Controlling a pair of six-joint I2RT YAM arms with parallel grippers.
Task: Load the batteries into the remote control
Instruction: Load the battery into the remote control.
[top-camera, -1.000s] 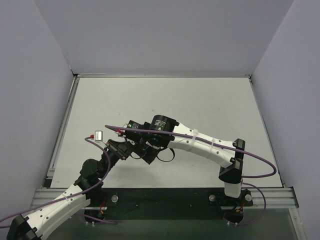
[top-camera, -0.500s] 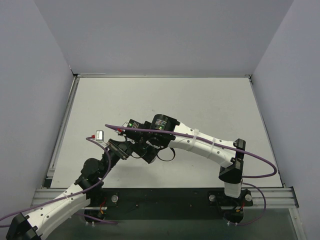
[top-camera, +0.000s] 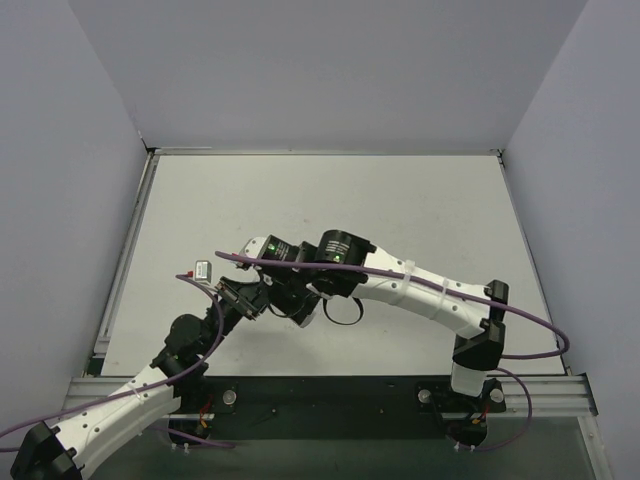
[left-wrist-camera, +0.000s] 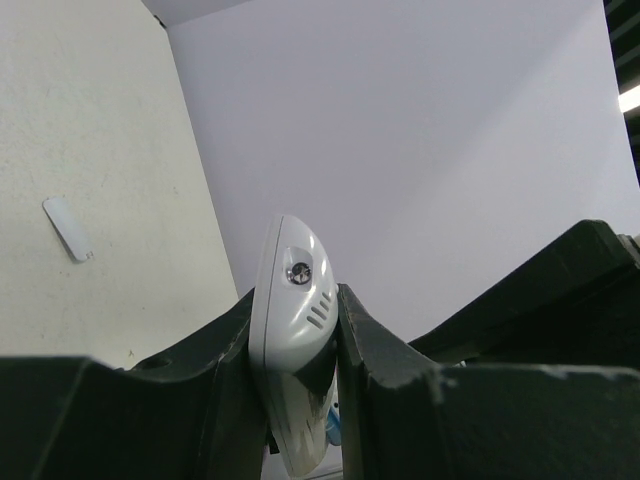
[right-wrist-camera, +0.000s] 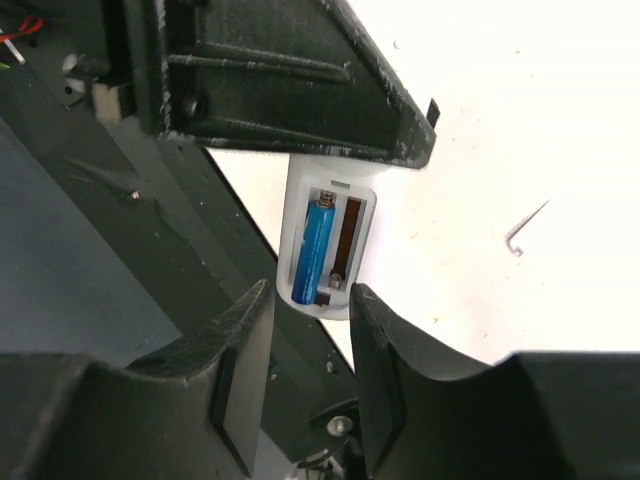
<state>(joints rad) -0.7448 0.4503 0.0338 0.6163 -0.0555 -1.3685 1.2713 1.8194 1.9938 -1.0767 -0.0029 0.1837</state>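
HOLD: left gripper (left-wrist-camera: 295, 300) clamped on remote control (left-wrist-camera: 290, 350) | LOAD: one battery (right-wrist-camera: 312, 250) lies lengthwise in remote's open back, neighbouring slot (right-wrist-camera: 352, 235) bare | REACH: right gripper (right-wrist-camera: 310, 292) part-open, empty, just off remote's end, facing that slot.

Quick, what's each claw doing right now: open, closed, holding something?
Left gripper: closed on the remote control.
Right gripper: open, holding nothing.

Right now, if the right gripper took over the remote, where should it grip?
Probably pinch the remote control by its free end, across the side edges, coming from the open-bay side. The left gripper covers the other end, and edge contact spares the loaded battery.
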